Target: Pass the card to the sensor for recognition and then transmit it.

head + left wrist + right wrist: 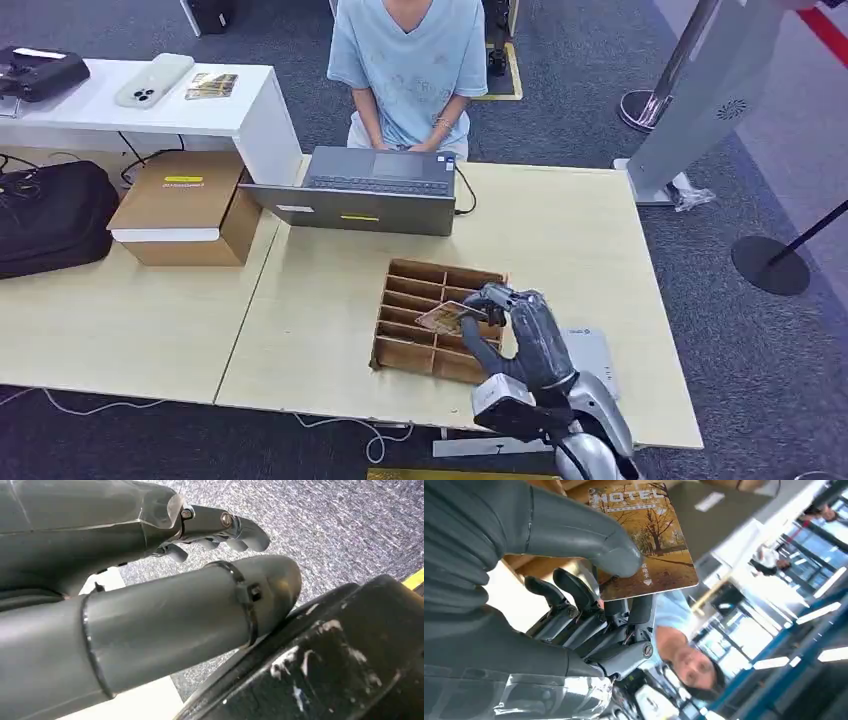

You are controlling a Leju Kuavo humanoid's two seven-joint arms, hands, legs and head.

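The left robot hand [210, 527] hangs over grey speckled carpet [345, 525], its fingers [245, 532] loosely curled with nothing in them.

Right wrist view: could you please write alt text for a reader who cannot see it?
The right robot hand pinches a hotel key card printed with autumn trees, its thick grey thumb pressing on the card's face and dark fingers behind it. Beyond, out of focus, are a person in a light blue shirt and a brightly lit room.

The card [644, 535] reads "HOTEL" along one edge; its smaller print is illegible.
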